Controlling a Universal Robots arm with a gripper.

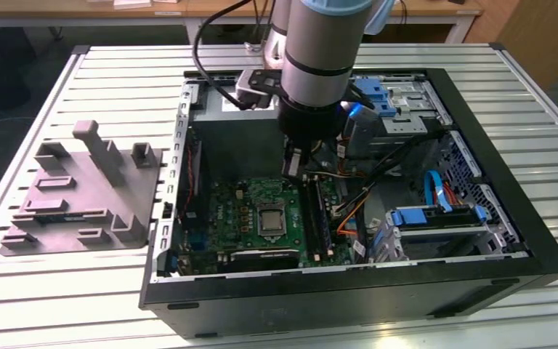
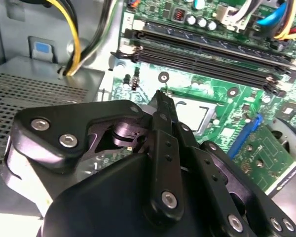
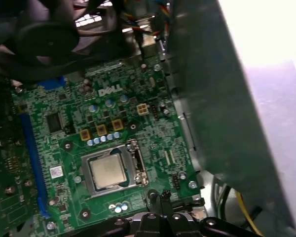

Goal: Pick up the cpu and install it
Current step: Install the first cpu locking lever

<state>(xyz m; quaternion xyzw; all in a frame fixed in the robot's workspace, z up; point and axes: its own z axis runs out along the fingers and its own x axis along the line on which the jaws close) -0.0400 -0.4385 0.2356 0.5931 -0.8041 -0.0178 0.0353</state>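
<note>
The cpu point(image 3: 107, 171), a small square chip with a pale silver top, lies flat inside the metal-framed socket on the green motherboard point(image 3: 64, 113). It also shows in the exterior view as the cpu point(image 1: 271, 219) and in the second wrist view, partly behind the fingers, as the cpu point(image 2: 200, 113). My gripper point(image 3: 161, 196) hangs above the board just beside the socket, apart from the chip. Its black fingers point(image 2: 160, 106) are shut together with nothing between them. In the exterior view the gripper point(image 1: 296, 166) sits under the arm's wrist, inside the open computer case.
The black case wall point(image 1: 511, 211) rings the motherboard. Dark memory slots point(image 2: 207, 49) run beside the socket. Yellow and black cables point(image 2: 74, 34) and a perforated metal box point(image 2: 34, 98) lie close by. A grey plastic fixture point(image 1: 75, 196) with upright pegs stands on the slatted table point(image 1: 66, 291).
</note>
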